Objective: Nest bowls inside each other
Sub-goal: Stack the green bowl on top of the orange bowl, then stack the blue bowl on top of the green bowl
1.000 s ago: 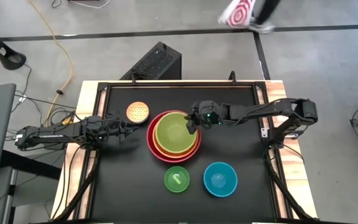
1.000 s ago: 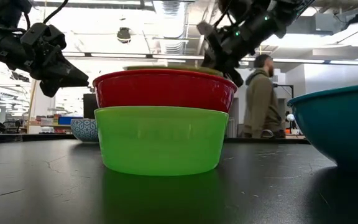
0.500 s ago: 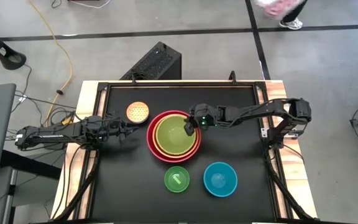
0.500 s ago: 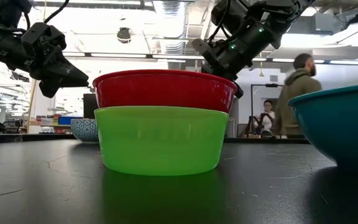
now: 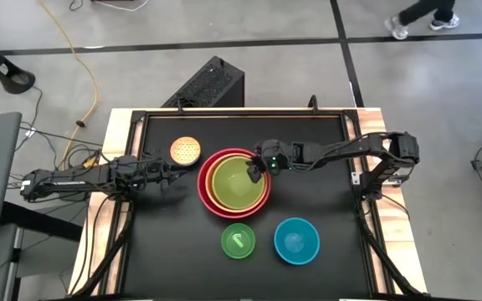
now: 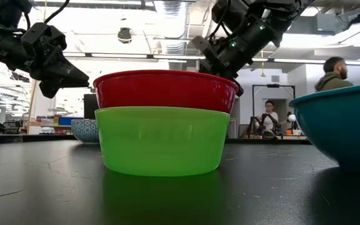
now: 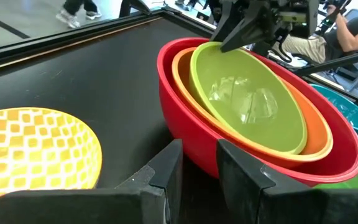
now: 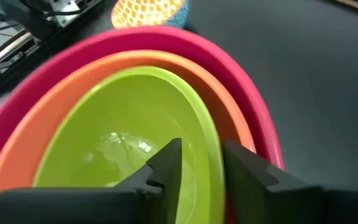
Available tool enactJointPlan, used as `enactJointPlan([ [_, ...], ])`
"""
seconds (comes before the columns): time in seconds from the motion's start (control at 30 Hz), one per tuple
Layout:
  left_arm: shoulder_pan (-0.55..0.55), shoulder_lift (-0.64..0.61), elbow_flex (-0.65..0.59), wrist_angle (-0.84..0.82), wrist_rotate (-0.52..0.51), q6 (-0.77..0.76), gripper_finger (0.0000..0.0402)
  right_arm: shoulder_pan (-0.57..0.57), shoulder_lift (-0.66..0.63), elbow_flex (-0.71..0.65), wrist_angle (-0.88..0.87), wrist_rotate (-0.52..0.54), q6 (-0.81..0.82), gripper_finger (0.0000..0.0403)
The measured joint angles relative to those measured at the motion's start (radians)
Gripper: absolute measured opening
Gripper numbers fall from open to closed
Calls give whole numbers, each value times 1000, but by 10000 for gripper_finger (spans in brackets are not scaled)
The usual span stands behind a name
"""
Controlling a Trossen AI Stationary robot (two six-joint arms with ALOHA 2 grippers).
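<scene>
- The tabletop is black and shiny, with a pale wooden edge on each side.
- Around it is a grey floor with a yellow cable on it.
- A person walks past at the far end, and another person sits in the room behind.
- The big red-pink bowl sits in the middle of the tabletop. The orange bowl is inside it, and the lime green bowl is inside that one.
- The small dark green bowl and the blue bowl stand side by side, nearer the front edge, each alone.
- The small patterned yellow bowl stands near the back, just beside the red-pink bowl.
- The right hand is over the rim of the lime green bowl, with its fingers a little apart around the rim.
- The left hand waits low beside the red-pink bowl, with its fingers a little apart and holding nothing.
</scene>
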Motion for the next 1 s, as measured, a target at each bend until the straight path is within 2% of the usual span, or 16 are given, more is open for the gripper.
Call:
enactJointPlan([
  [0.1, 0, 0, 0, 0, 0, 0, 87, 0, -5, 58, -76, 0, -27, 157],
  [0.3, 0, 0, 0, 0, 0, 0, 87, 1, -8, 230, -351, -2, -38, 192],
  [0.5, 0, 0, 0, 0, 0, 0, 87, 65, -9, 380, -628, -106, 82, 196],
  [0.6, 0, 0, 0, 0, 0, 1, 87, 141, -9, 424, -769, -159, 123, 192],
  [0.7, 0, 0, 0, 0, 0, 1, 87, 247, -11, 429, -858, -161, 179, 187],
  [0.83, 0, 0, 0, 0, 0, 34, 87, 407, 3, 427, -907, -156, 298, 184],
  [1.0, 0, 0, 0, 0, 0, 41, 87, 581, 13, 427, -955, -51, 510, 182],
])
